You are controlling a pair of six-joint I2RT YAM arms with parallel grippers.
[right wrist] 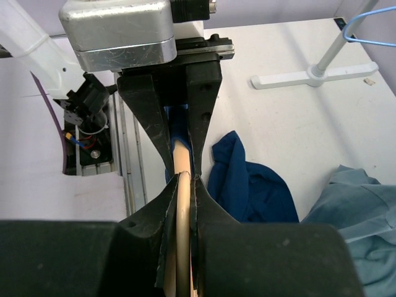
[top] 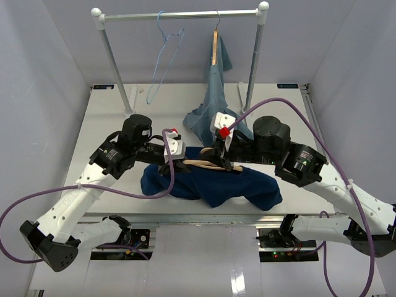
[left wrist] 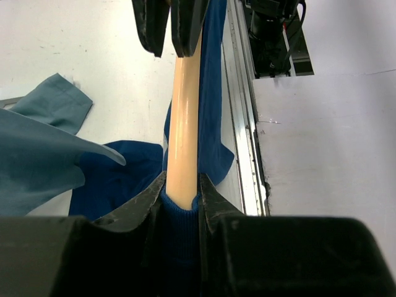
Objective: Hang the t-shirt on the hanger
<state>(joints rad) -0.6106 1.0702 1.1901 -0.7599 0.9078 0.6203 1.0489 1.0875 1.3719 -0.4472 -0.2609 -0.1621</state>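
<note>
The light wooden hanger (top: 199,163) is held well above the table between my two grippers, over the dark navy t-shirt (top: 216,185) crumpled beneath it. My left gripper (top: 179,162) grips one end: in the left wrist view its jaws (left wrist: 181,189) press both sides of the hanger arm (left wrist: 184,111), with the t-shirt's (left wrist: 117,179) ribbed collar bunched between them around the arm's tip. My right gripper (top: 219,158) is shut on the hanger's other part (right wrist: 181,154), fingers tight against the wood (right wrist: 184,179). The rest of the t-shirt (right wrist: 253,185) lies loose on the table.
A clothes rack (top: 179,13) stands at the back with a light-blue wire hanger (top: 164,55) and a grey-blue shirt (top: 213,93) on another wooden hanger, its hem resting on the table. The rack's foot (right wrist: 309,77) and the table's near metal edge (top: 204,216) are close by.
</note>
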